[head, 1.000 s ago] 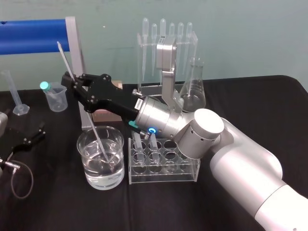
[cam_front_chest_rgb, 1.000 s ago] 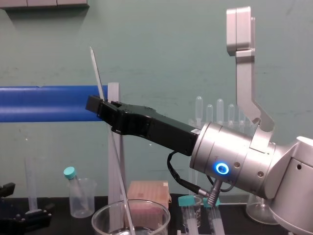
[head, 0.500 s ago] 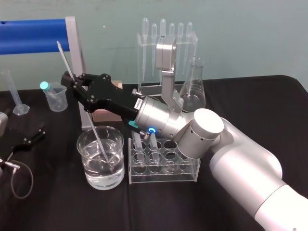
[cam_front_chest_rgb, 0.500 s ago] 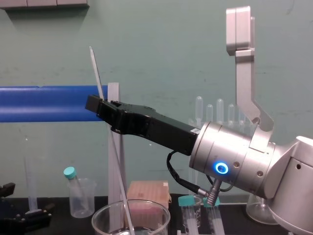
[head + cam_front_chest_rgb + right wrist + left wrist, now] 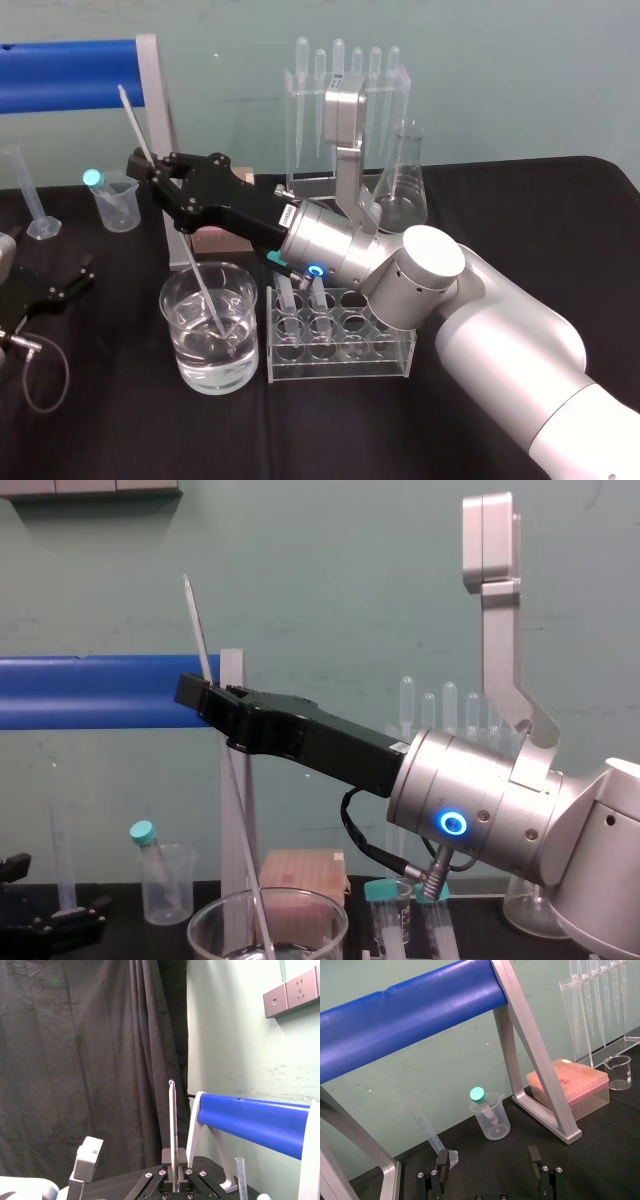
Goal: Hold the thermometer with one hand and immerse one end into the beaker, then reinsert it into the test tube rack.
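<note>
The right gripper [image 5: 141,166] is clamping the thermometer [image 5: 128,112] between its two black fingers, jaws pressed onto the glass partway up the rod; in the right wrist view the rod [image 5: 173,1120] is rising straight out from between the fingers of that gripper [image 5: 175,1161]. The thermometer is leaning, its upper end tipping away toward the left and back, its lower end slanting down into the beaker [image 5: 186,372]. That lower end is sitting below the surface of the water [image 5: 232,362], near the bottom; whether it is touching the glass I cannot tell. From the chest view the rod [image 5: 197,625] is crossing down past the gripper [image 5: 196,692] and into the beaker's rim [image 5: 212,917]. The beaker is standing on the black table [image 5: 120,430], just left of the test tube rack [image 5: 385,352], the two nearly touching. Two teal-capped tubes [image 5: 383,892] are standing in the rack. The right arm is reaching across above the rack. The left gripper [image 5: 66,286] is lying low at the table's left side, well apart from the beaker, its fingers [image 5: 442,1166] spread wide with nothing between them. Behind it a small beaker [image 5: 490,1119] holding a teal-capped tube is standing under the blue bar [image 5: 65,60].
</note>
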